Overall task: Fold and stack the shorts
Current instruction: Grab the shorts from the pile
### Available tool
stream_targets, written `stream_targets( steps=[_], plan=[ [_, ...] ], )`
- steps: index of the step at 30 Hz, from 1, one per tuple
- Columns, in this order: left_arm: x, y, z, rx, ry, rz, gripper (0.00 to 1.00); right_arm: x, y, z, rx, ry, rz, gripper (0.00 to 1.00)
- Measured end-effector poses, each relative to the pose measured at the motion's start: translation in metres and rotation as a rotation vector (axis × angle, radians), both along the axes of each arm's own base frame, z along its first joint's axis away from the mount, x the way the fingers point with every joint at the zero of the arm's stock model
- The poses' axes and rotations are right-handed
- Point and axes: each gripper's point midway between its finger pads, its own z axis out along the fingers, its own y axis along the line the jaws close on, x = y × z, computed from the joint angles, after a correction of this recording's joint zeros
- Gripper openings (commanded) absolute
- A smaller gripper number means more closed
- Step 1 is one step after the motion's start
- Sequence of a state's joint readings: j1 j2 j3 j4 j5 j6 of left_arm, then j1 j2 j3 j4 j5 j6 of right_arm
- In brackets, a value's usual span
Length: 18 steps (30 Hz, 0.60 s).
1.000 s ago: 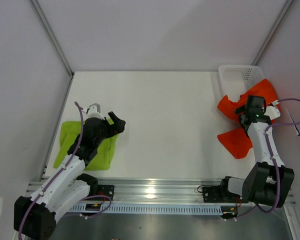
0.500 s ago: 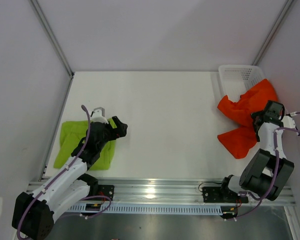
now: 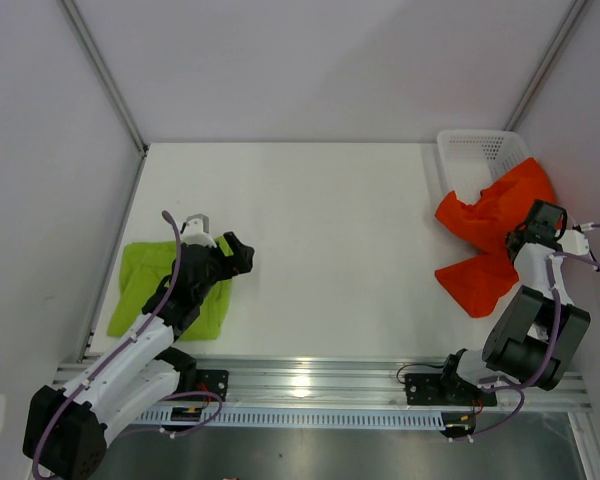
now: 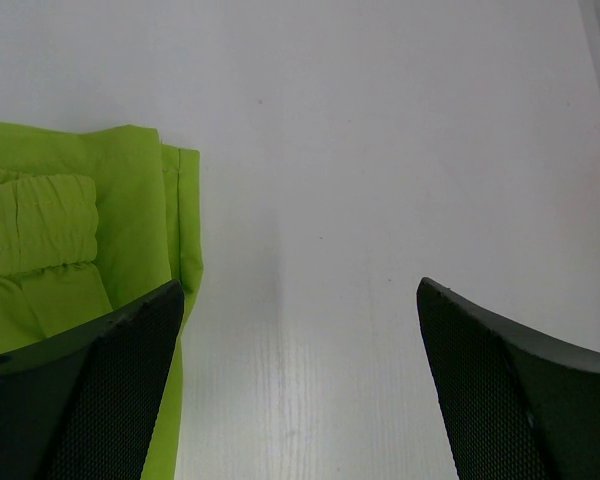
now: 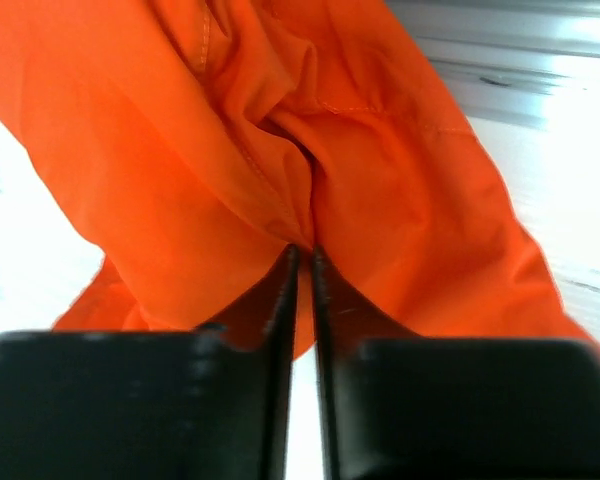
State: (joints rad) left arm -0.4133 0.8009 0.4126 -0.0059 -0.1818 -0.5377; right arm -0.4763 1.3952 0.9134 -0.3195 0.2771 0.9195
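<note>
Orange shorts [image 3: 485, 215] sprawl at the table's [image 3: 330, 220] right edge, one end on the basket [image 3: 475, 150]; green shorts [image 3: 140, 275] lie folded far left. Left wrist: left gripper [image 4: 300, 292] spread wide, beside the green hem. Right wrist: right gripper [image 5: 302, 250] pinches orange cloth.

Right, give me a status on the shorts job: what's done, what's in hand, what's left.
Done: the lime green cloth shorts lie folded in a rectangle, the left gripper open over their edge. In hand: the right gripper pinches the crumpled bright orange-red cloth shorts, draped partly over the white plastic mesh basket. Left: folding that pair and stacking both.
</note>
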Motion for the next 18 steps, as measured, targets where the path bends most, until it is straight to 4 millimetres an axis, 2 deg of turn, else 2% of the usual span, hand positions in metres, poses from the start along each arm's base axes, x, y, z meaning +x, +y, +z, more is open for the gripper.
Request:
stream_targets(
  steps=[6,11,13,14,16,18],
  plan=[
    [0.000,0.000,0.001,0.005,-0.007,-0.004,0.99,0.002,0.001,0.005,0.001,-0.022,0.005,0.00],
    [-0.001,-0.001,0.001,0.009,-0.008,-0.006,0.99,0.001,0.003,0.032,-0.035,-0.082,0.026,0.00],
    [-0.001,-0.001,0.001,0.015,-0.010,-0.010,0.99,0.001,0.003,0.046,-0.055,-0.110,0.030,0.42],
    [-0.001,-0.001,0.001,0.015,-0.010,-0.010,0.99,0.002,0.002,0.051,-0.066,-0.117,0.036,0.58],
    [-0.001,-0.002,0.001,0.016,-0.009,-0.012,0.99,0.004,0.001,0.057,-0.082,-0.120,0.054,0.59],
    [-0.001,-0.003,0.001,0.017,-0.008,-0.014,0.99,0.006,0.000,0.055,-0.080,-0.115,0.066,0.59]
  ],
)
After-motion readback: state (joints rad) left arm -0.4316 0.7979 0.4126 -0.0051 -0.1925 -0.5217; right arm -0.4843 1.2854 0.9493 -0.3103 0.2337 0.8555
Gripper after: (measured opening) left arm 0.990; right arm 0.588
